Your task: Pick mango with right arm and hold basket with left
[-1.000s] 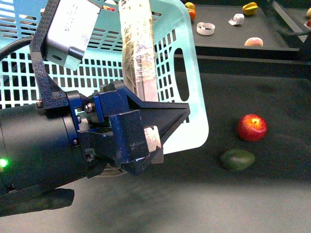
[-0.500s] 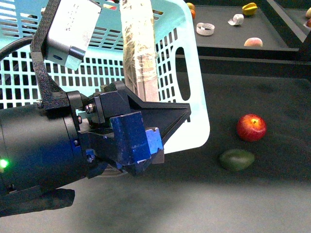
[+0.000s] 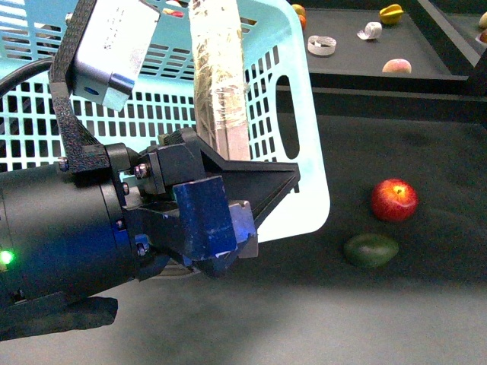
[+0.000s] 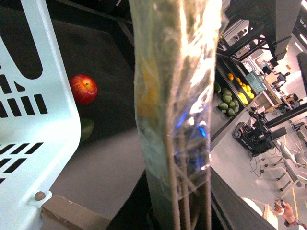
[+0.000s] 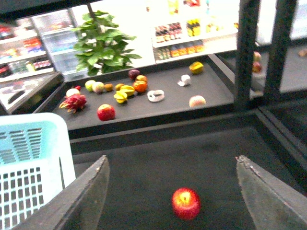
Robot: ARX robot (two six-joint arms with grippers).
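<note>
The turquoise basket [image 3: 297, 114] fills the upper left of the front view, lifted and tilted. My left gripper [image 3: 232, 209] is shut on its tape-wrapped handle [image 3: 219, 76]. In the left wrist view the handle [image 4: 175, 96] runs straight up from between the jaws, with the basket wall [image 4: 33, 124] beside it. My right gripper [image 5: 171, 160] is open and empty above the dark table, its fingers [image 5: 91, 196] spread wide, with a red apple [image 5: 186, 202] on the table between them. It is out of the front view. I cannot pick out the mango in any view.
The red apple [image 3: 395, 200] and a dark green avocado [image 3: 370, 250] lie on the dark table right of the basket. A raised shelf [image 5: 168, 108] behind holds several fruits, among them yellow star fruits [image 5: 121, 95] and a tape roll [image 5: 155, 96]. Black frame posts [image 5: 244, 52] stand at the right.
The basket and my left gripper have edged very slightly to the right. The apple and avocado have not moved.
</note>
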